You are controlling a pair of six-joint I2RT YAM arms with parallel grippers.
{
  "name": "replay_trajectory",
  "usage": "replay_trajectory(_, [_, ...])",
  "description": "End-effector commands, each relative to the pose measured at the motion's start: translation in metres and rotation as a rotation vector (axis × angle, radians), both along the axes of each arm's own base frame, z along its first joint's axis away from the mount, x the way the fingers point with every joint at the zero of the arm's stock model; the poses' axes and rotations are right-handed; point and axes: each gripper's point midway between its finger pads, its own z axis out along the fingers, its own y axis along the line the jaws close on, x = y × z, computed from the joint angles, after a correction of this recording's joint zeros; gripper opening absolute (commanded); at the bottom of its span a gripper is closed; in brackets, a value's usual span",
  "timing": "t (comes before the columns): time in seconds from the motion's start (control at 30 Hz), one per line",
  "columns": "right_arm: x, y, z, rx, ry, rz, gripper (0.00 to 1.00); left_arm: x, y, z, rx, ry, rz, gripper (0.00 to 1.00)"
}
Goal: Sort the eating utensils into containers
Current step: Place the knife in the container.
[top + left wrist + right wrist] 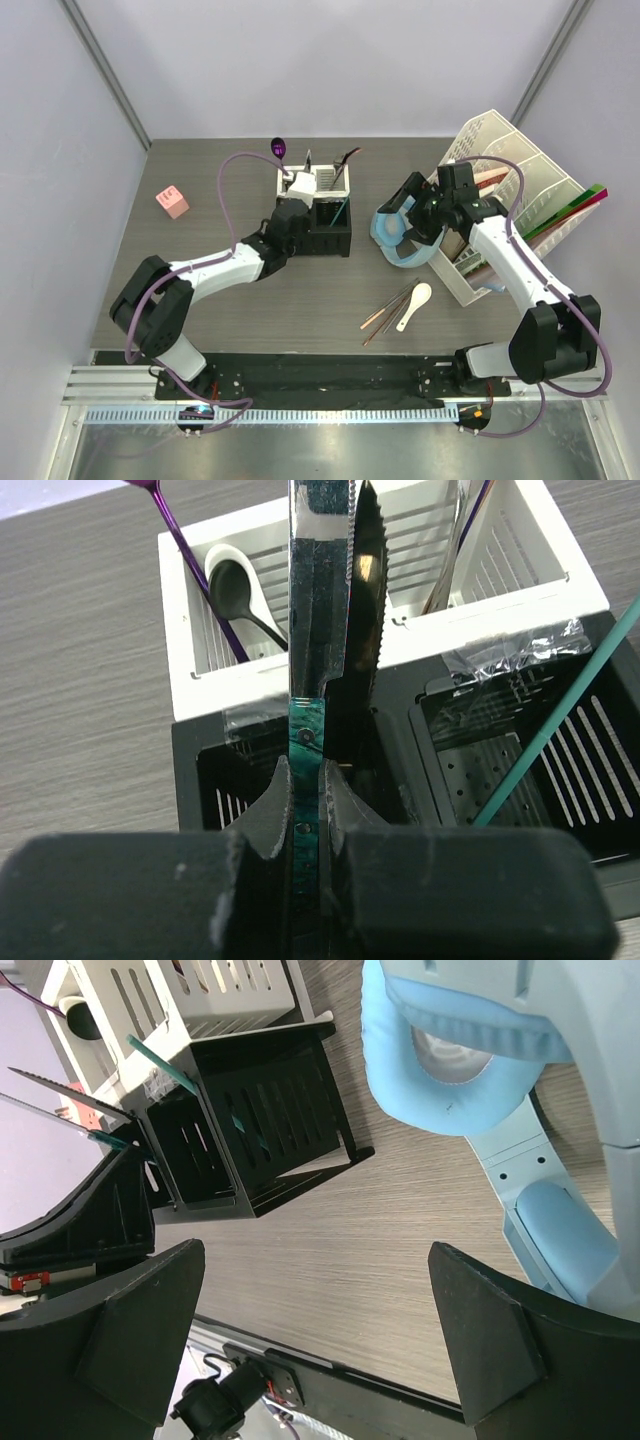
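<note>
From above, we see the caddy (318, 208) standing in the middle of the desk (250, 320), its white compartments at the far side and its black ones nearer the arms. The left gripper (303, 197) is over the caddy's left part, though this view does not show how its jaws stand. A purple spoon (279, 148) rises from the far left white compartment. Brown chopsticks (385, 310) and a white soup spoon (415, 303) lie loose on the desk, right of and nearer than the caddy. A pink block (172, 202) sits well to the left. The right gripper (405, 205) hangs by a light blue ring (398, 238), in front of the white slotted rack (510, 190).

In the left wrist view, we see the left gripper (305, 785) clamped almost shut on the handle of the green-patterned piece (305, 738). Its shiny blade points away over the caddy (200, 750). A dark serrated blade (365, 610) lies just beside it on the right; we cannot tell whether the two touch. A white spoon (222, 560) stands in the left white compartment, and a teal stick (560, 720) leans in the right black one.

In the right wrist view, the right gripper (310, 1330) is spread wide with only bare desk between its fingers (120, 1330). The caddy (250, 1120) is up and to the left, and the light blue ring (470, 1070) is to the right.
</note>
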Motion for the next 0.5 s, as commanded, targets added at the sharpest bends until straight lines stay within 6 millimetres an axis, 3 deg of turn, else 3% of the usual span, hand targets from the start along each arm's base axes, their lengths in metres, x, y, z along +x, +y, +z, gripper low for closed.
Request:
replay_trajectory(0.0, [0.005, 0.006, 0.010, 0.005, -0.035, 0.025, 1.00, -0.002, 0.002, 0.018, -0.070, -0.036, 0.024, 0.00])
replay_trajectory(0.13, [0.004, 0.006, 0.007, 0.007, -0.033, 0.025, 1.00, -0.003, 0.003, 0.009, -0.055, -0.006, 0.026, 0.01])
replay_trajectory(0.33, [0.001, 0.005, 0.006, 0.003, -0.036, 0.022, 1.00, -0.005, 0.004, 0.004, -0.057, 0.018, 0.040, 0.21])
replay_trajectory(0.47, [-0.001, 0.005, 0.002, 0.011, -0.028, 0.013, 1.00, -0.002, 0.003, 0.018, -0.068, 0.010, 0.044, 0.32])
